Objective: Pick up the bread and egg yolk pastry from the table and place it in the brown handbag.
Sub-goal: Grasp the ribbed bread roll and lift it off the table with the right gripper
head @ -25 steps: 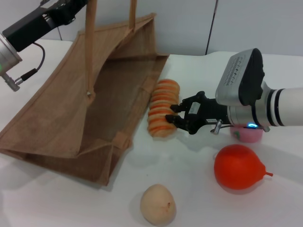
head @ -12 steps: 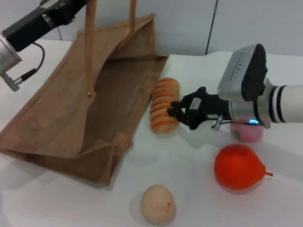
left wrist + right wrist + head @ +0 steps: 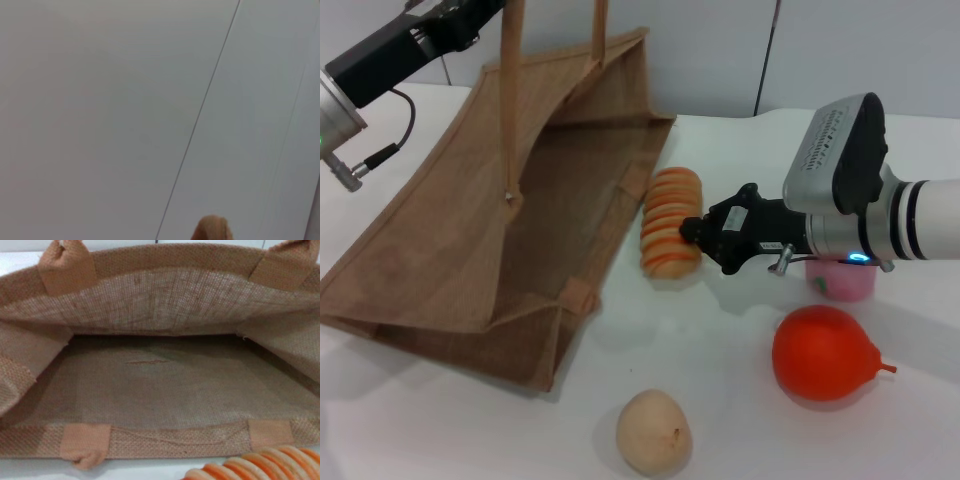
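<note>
The striped orange and cream bread (image 3: 667, 232) lies on the white table beside the open mouth of the brown handbag (image 3: 470, 240). My right gripper (image 3: 693, 232) reaches in from the right and is shut on the side of the bread facing away from the bag. The right wrist view looks into the handbag (image 3: 155, 375), with the bread (image 3: 255, 466) at the picture's edge. Alone near the table's front edge sits the egg yolk pastry (image 3: 653, 432), a pale beige ball. My left arm (image 3: 390, 55) is high at the back left, where the bag's handles (image 3: 510, 90) rise out of view.
A red-orange pear-shaped fruit (image 3: 825, 352) sits to the right of the pastry. A pink object (image 3: 842, 282) lies partly under my right arm. The left wrist view shows only a wall and a tan tip (image 3: 212, 229).
My right gripper moved slightly back and to the right and closed on the bread. The bread shifted slightly toward the back and right. The left arm and the bag stayed still.
</note>
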`<action>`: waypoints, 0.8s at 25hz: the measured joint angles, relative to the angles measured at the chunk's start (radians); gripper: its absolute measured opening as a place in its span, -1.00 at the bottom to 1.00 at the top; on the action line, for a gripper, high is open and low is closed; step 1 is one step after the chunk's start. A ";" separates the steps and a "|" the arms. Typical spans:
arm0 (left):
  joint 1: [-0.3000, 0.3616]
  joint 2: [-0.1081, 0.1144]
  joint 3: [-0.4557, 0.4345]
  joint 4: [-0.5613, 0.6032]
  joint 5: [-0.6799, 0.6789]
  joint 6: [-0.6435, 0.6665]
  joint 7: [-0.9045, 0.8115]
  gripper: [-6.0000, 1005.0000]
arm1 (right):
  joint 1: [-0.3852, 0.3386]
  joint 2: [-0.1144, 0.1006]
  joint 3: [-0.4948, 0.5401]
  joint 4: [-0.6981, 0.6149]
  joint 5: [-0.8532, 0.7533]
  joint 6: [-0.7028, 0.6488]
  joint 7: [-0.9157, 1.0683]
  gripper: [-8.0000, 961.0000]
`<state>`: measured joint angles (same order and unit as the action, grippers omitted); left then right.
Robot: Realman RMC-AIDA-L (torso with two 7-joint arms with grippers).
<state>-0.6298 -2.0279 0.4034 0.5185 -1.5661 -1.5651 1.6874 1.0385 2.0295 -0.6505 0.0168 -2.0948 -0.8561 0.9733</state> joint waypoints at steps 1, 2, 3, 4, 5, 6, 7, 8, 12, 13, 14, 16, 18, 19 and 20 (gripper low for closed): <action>0.000 0.000 0.000 0.000 0.000 0.000 0.000 -0.79 | 0.001 0.000 0.001 0.000 0.001 -0.005 -0.001 -0.94; 0.000 0.000 0.000 0.000 0.000 0.001 0.000 -0.79 | 0.002 0.000 0.001 -0.001 0.002 -0.009 -0.001 -0.94; 0.000 0.000 0.000 0.000 0.000 0.002 0.000 -0.79 | 0.004 0.000 0.001 -0.001 0.003 -0.012 -0.001 -0.94; 0.000 0.000 0.000 0.000 0.000 0.003 0.000 -0.79 | 0.005 0.000 0.002 -0.002 0.004 -0.015 0.000 -0.95; 0.000 0.000 0.000 0.000 0.000 0.003 0.000 -0.79 | 0.006 0.000 0.002 -0.004 0.004 -0.021 0.001 -0.95; -0.001 0.000 0.000 0.000 0.001 0.003 0.000 -0.79 | 0.007 0.000 0.002 -0.006 0.004 -0.029 0.001 -0.91; -0.001 0.000 0.000 0.000 0.001 0.003 0.000 -0.79 | 0.007 0.000 0.002 -0.008 0.004 -0.037 0.001 -0.88; -0.001 0.000 0.000 0.000 0.001 0.003 0.000 -0.79 | 0.007 0.000 0.002 -0.009 0.004 -0.040 0.001 -0.84; 0.000 0.000 0.000 0.000 0.001 0.005 0.000 -0.79 | 0.008 0.000 0.003 -0.014 0.004 -0.045 0.001 -0.63; 0.000 0.000 0.000 0.000 0.001 0.005 0.000 -0.79 | 0.008 0.000 0.003 -0.016 0.004 -0.045 0.001 -0.56; 0.001 0.000 0.000 0.000 0.001 0.005 0.000 -0.79 | 0.008 0.000 0.003 -0.018 0.004 -0.046 0.001 -0.50; 0.001 0.000 0.000 0.000 0.001 0.005 0.000 -0.79 | 0.011 0.000 0.002 -0.020 0.003 -0.046 0.001 -0.36; 0.001 0.000 0.000 0.000 0.001 0.005 0.000 -0.79 | 0.017 0.001 -0.002 -0.020 -0.001 -0.046 0.000 -0.30; 0.001 0.000 0.000 0.000 0.001 0.005 0.000 -0.79 | 0.019 0.001 -0.004 -0.020 -0.001 -0.046 0.000 -0.27; 0.001 0.000 0.000 0.000 0.001 0.006 0.000 -0.79 | 0.022 0.001 -0.006 -0.020 -0.002 -0.046 0.000 -0.24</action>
<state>-0.6288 -2.0279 0.4035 0.5185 -1.5647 -1.5596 1.6874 1.0601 2.0309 -0.6562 -0.0035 -2.0964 -0.9021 0.9736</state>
